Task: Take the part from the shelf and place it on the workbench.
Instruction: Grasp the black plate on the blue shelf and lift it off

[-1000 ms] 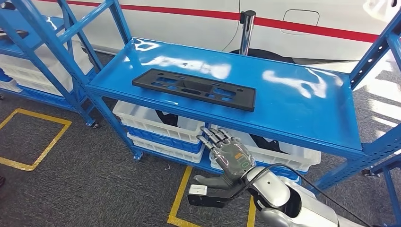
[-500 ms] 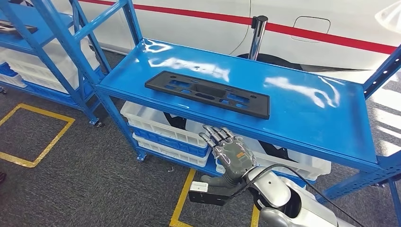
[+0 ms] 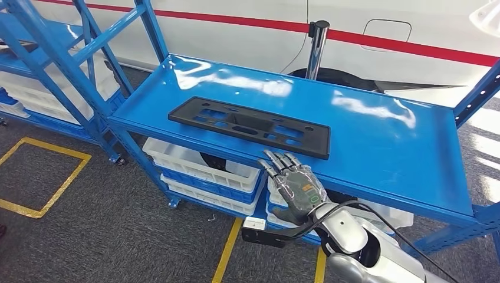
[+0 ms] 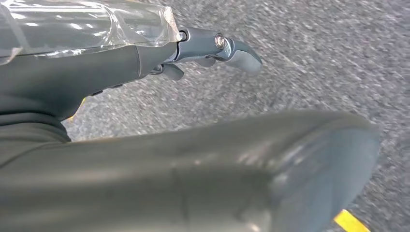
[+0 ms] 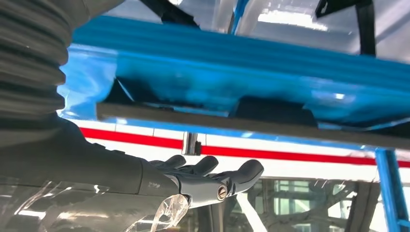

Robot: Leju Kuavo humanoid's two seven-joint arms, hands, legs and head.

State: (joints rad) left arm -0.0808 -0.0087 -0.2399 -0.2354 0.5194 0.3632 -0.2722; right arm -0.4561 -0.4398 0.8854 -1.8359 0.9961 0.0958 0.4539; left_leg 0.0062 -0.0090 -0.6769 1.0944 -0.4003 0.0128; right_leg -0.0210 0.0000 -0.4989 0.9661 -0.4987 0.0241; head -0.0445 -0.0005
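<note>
As the right hand (image 3: 298,186) is moving to the shelf (image 3: 383,135) edge, its fingers (image 3: 277,162), spread and empty, are nearing the black plastic part (image 3: 250,125); grasp pending.

We see white crates (image 3: 203,167) on the lower tier; yellow floor tape (image 3: 41,177); chrome post (image 3: 316,50) by white car (image 3: 377,35).

A: Where does the head view sit?
B: High up, looking forward and down over the blue shelf (image 3: 377,127).
A: And the wrists?
B: The right looks close along that shelf's near edge (image 5: 241,123); the left faces grey floor (image 4: 314,58).
</note>
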